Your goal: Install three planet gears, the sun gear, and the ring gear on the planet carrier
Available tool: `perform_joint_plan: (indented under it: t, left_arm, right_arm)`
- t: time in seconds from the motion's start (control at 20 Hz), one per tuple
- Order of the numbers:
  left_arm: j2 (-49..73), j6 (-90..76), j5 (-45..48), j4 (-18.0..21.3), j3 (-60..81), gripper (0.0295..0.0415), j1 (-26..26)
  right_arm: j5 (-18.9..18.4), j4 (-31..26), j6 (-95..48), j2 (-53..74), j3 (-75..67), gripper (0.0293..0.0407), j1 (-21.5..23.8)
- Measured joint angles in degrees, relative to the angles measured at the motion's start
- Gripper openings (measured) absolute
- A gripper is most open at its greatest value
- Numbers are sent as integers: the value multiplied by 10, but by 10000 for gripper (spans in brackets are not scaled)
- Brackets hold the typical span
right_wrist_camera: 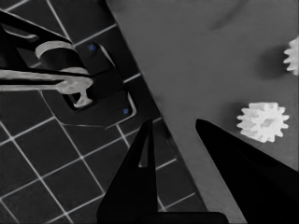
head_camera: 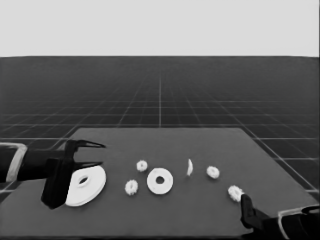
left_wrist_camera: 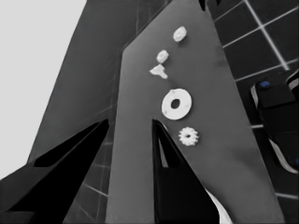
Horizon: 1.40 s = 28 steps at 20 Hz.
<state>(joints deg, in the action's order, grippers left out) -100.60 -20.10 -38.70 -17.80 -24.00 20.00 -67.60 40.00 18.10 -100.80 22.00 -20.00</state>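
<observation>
Right wrist view — dark machinery (right_wrist_camera: 93, 88) and two white gears.

Head view overlooks table (head_camera: 165, 145); wrist views close, sharing it.

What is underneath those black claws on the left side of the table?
The larger round part lies flat under the waiting left gripper, not held. The arm covers its left edge, so that portion is hidden. The right gripper waits at the near right corner.
</observation>
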Motion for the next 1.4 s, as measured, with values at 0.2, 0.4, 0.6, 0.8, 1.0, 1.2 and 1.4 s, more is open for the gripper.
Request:
perform_joint_plan:
  t: [0.2,0.4,0.6,0.8,1.0,1.2,1.4]
  left_arm:
    - [1,0,-6,9,9,347,-11]
    - [-458,927,-548,-75,-255,398,-198]
    - [-493,1006,-501,53,-425,385,-204]
    - [-510,983,-475,-13,-493,385,-289]
    - [-521,965,-457,-43,-531,385,-326]
    - [-522,962,-455,-47,-535,385,-329]
    - [-522,962,-455,-47,-536,312,-329]
  right_arm:
    - [3,-9,0,-1,-4,368,-9]
    - [0,-1,0,0,1,384,-4]
    - [0,0,0,0,2,385,-3]
    - [0,0,0,0,2,385,-3]
    - [0,0,0,0,2,385,-3]
    - [0,0,0,0,2,385,-3]
    - [0,0,0,0,2,385,-3]
